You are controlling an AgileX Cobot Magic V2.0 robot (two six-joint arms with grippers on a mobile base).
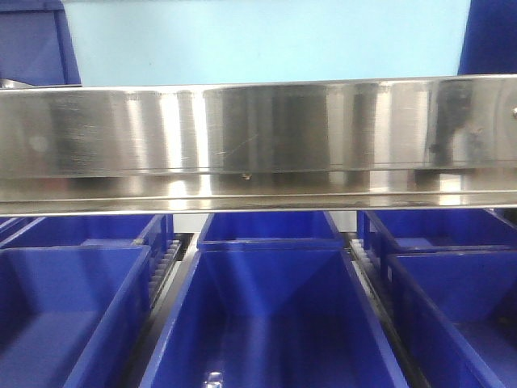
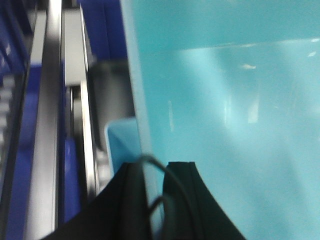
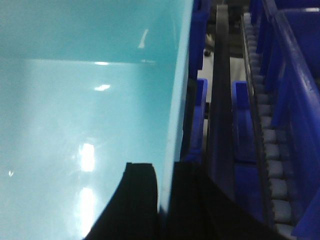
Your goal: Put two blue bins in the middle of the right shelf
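1. Pinching the thin wall of the pale blue bin [image 2: 225, 125] with the left gripper [image 2: 156, 169], lower centre; could slip.
2. Could snag on the steel shelf rail [image 1: 258, 137] across mid-frame, or drop onto the dark blue bins [image 1: 275, 315] below.
3. Clamping the opposite wall with the right gripper [image 3: 162, 170], lower centre.
4. Looks smooth, glossy, icy cyan; shows top centre, above the rail.

A pale blue bin [image 2: 225, 125] of smooth, glossy, plain-walled plastic has one side wall standing between the fingers of the left end effector [image 2: 157, 200] and the opposite wall between those of the right end effector [image 3: 164, 200]. Just outside the left-hand wall shows a second pale lip [image 2: 120, 137] — whether it is another bin is unclear.
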